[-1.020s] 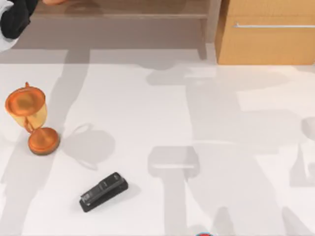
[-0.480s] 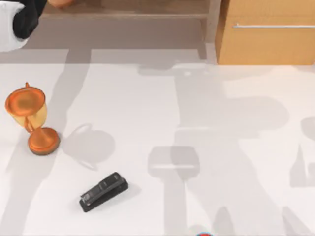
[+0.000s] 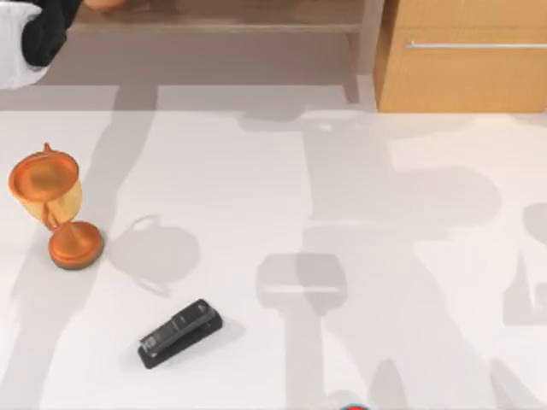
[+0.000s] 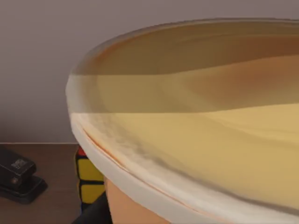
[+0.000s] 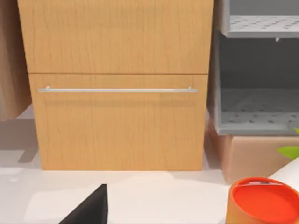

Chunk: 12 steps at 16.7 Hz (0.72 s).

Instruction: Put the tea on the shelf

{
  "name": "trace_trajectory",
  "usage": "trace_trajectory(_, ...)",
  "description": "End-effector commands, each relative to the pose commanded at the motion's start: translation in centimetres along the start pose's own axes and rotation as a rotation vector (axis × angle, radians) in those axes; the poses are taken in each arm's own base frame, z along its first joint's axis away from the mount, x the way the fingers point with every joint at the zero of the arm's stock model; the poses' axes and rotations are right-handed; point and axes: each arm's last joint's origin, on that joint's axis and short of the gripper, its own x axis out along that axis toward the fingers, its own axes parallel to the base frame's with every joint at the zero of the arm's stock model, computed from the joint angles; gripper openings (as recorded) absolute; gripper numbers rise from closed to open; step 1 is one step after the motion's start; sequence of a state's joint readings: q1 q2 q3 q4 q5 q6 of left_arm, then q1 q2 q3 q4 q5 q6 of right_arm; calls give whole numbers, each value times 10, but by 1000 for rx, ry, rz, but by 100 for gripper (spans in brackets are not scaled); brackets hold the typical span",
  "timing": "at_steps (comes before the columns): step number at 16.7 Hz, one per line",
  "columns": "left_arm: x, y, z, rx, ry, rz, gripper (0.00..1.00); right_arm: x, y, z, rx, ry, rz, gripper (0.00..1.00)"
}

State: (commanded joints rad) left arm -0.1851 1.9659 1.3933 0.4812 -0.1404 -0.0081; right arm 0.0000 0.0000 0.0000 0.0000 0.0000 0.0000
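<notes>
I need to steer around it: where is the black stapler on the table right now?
In the top view, the black stapler lies flat on the white table near the front, left of centre, below and right of the upright orange trophy cup.

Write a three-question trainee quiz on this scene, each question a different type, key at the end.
1. True or false: the black stapler on the table lies right of the orange trophy in the top view.
2. The silver bar handle belongs to: A) the orange-toned cabinet B) the shelf C) the trophy.
3. Fill in: the left arm is at the top view's upper ____ corner, by the shelf.

Key: 1 true; 2 A; 3 left.
</notes>
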Motion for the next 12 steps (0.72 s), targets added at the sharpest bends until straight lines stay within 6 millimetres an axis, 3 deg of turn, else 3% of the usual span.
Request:
trace_trajectory(6,0,0,0,0,0,0,98,0,0,0,0,0,0,100)
trace_trajectory(12,0,0,0,0,0,0,100,0,0,0,0,0,0,100)
